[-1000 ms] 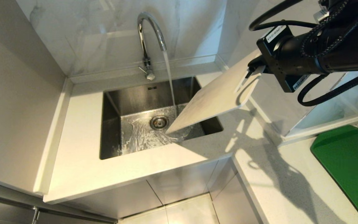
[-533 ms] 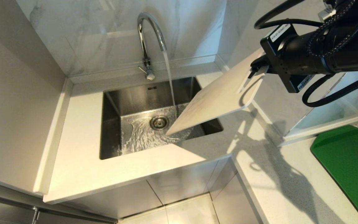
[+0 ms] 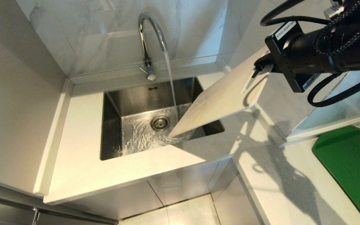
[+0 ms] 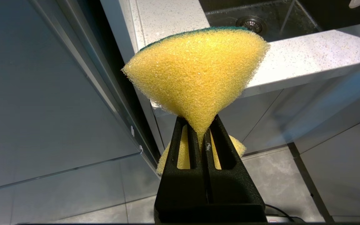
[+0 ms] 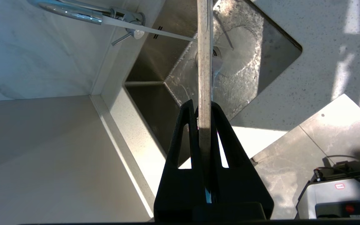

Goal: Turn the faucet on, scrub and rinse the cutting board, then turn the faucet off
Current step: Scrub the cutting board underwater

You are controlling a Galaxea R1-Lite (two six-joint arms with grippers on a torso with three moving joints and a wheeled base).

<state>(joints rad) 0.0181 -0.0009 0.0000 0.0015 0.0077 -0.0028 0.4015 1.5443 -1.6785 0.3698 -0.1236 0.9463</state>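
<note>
The chrome gooseneck faucet (image 3: pixel 150 37) runs, its stream falling into the steel sink (image 3: pixel 114 131). My right gripper (image 3: pixel 260 67) is shut on the handle end of the cream cutting board (image 3: pixel 220 98), which slopes down over the sink's right side, its low corner close beside the stream. In the right wrist view the cutting board (image 5: pixel 204 62) shows edge-on between my right gripper (image 5: pixel 204 107) fingers, with the faucet (image 5: pixel 73 9) beyond. My left gripper (image 4: pixel 201 123), above counter level and outside the head view, is shut on a yellow sponge (image 4: pixel 195 72) with a green back.
A dark green flat thing (image 3: pixel 352 162) lies on the counter at the right. White counter (image 3: pixel 83 175) surrounds the sink, with marble wall behind and a wall at the left. A grey device (image 5: pixel 339 193) sits on the floor below.
My right arm has drawn slightly right and up, taking the board's handle end with it. Water keeps running. The left arm shows no movement.
</note>
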